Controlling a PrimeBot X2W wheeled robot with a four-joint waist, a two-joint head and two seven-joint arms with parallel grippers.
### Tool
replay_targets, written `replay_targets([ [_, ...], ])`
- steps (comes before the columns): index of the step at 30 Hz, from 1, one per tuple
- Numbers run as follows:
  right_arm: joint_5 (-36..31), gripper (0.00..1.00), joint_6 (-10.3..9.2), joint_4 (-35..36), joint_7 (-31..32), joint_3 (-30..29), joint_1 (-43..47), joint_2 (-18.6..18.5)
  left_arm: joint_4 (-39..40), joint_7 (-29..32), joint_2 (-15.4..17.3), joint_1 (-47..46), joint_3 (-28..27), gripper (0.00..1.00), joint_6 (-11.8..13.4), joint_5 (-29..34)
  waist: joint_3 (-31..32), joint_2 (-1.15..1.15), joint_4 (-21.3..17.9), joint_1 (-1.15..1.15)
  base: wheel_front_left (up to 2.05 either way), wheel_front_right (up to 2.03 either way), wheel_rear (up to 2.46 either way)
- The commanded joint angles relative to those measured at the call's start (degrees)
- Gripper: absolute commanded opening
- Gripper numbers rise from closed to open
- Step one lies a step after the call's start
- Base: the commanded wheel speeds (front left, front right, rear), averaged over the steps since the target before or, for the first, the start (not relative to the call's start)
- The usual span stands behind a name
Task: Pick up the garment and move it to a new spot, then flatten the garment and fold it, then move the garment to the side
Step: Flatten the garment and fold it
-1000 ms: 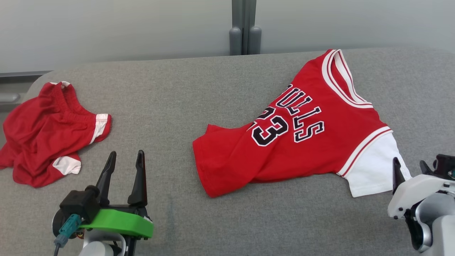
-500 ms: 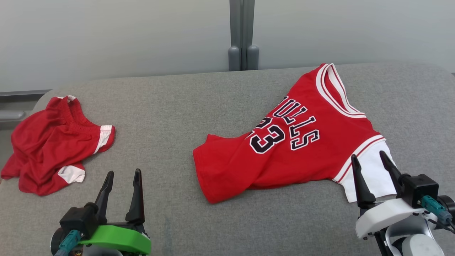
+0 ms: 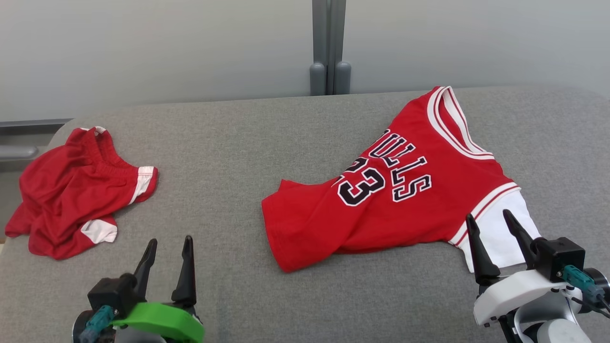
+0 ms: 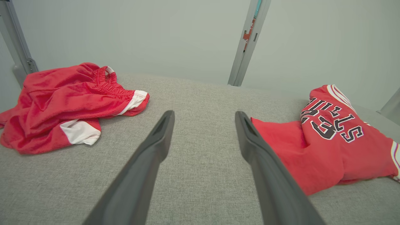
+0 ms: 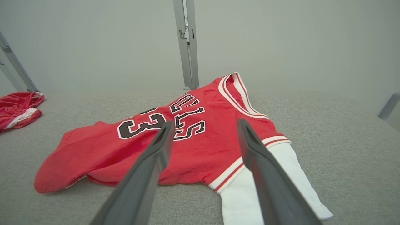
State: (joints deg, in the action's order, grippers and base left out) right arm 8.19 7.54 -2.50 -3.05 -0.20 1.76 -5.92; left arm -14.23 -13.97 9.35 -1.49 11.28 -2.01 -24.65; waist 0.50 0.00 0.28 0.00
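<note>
Far left: red shorts (image 3: 71, 190), crumpled, at the left end of the grey counter (image 3: 228, 157).
Left tool (image 3: 170, 240): near the front edge, fingers spread wide with nothing between them. Bare counter beneath, well apart from both garments.
Behind the counter, mid-view: grey post (image 3: 328, 47).
Centre-right: red jersey (image 3: 381, 209), "BULLS 23" face up, lying rumpled on the counter, hem toward the left, collar toward the back. Its white sleeve (image 3: 500, 243) points to the front right.
Right tool (image 3: 488, 215): fingers spread wide, empty, tips over the sleeve. Cannot tell whether they touch it.
</note>
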Motion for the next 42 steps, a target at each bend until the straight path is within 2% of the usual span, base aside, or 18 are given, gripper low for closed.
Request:
replay_targets([
  [1, 0.40, 1.00, -0.10, 0.15, 0.08, 0.06, 0.17, 0.11, -0.55, 0.83, -0.16, -2.00, 0.19, 1.00, -0.23, -0.44, -0.30, 0.00, -0.16, 0.00, 0.00, 0.00, 0.00],
  [8, 0.44, 1.00, -0.10, 0.21, 0.00, 1.45, -1.79, -0.12, -8.78, 10.73, -2.72, -12.49, 3.24, 1.00, -2.40, -3.81, -2.90, 0.00, -2.28, 0.00, 0.00, 0.00, 0.00],
  [14, 0.22, 1.00, -0.10, -0.24, 0.06, 2.81, -3.68, -0.25, -18.62, 17.10, -5.34, -21.05, 5.53, 1.00, -3.05, -7.78, -5.73, 0.00, -5.06, 0.00, 0.00, 0.00, 0.00],
  [22, 0.96, 1.00, -0.10, -2.58, -1.19, 5.46, -6.55, 1.03, -31.12, 20.42, -6.00, -28.40, 6.64, 1.00, -0.04, -9.37, -8.62, 0.00, -10.20, 0.00, 0.00, 0.00, 0.00],
  [26, 1.24, 1.00, -0.10, -3.54, -1.85, 6.08, -7.11, 1.45, -35.37, 21.43, -6.01, -30.59, 6.45, 1.00, 2.95, -9.23, -9.21, 0.00, -11.38, 0.00, 0.00, 0.00, 0.00],
  [29, 1.20, 1.00, -0.10, -4.01, -2.28, 6.26, -7.22, 1.62, -37.13, 21.76, -6.07, -31.74, 6.51, 1.00, 3.30, -9.60, -9.43, 0.00, -11.77, 0.00, 0.00, 0.00, 0.00],
  [31, 1.24, 1.00, -0.10, -4.19, -2.46, 6.29, -7.46, 1.69, -37.72, 21.06, -6.03, -32.41, 6.65, 0.28, 3.00, -9.52, -9.49, 0.00, -11.84, 0.00, 0.00, 0.00, 0.00],
  [32, 1.24, 1.00, -0.10, -4.24, -2.54, 6.26, -7.51, 1.72, -38.05, 20.91, -6.00, -32.63, 6.74, 0.00, 2.58, -9.50, -9.49, 0.00, -11.79, 0.00, 0.00, 0.00, 0.00],
  [37, 1.28, 1.00, -0.10, -4.43, -2.63, 5.96, -7.46, 1.65, -39.00, 20.33, -6.08, -33.78, 6.98, 0.00, 0.75, -10.42, -9.30, 0.00, -11.09, 0.00, 0.00, 0.00, 0.00],
  [42, 1.20, 1.00, -0.10, -4.03, -2.46, 6.22, -7.55, 1.50, -37.29, 14.38, -6.13, -35.42, 5.95, 0.00, 0.13, -11.04, -8.95, 0.00, -9.77, 0.00, 0.00, 0.00, 0.00],
])
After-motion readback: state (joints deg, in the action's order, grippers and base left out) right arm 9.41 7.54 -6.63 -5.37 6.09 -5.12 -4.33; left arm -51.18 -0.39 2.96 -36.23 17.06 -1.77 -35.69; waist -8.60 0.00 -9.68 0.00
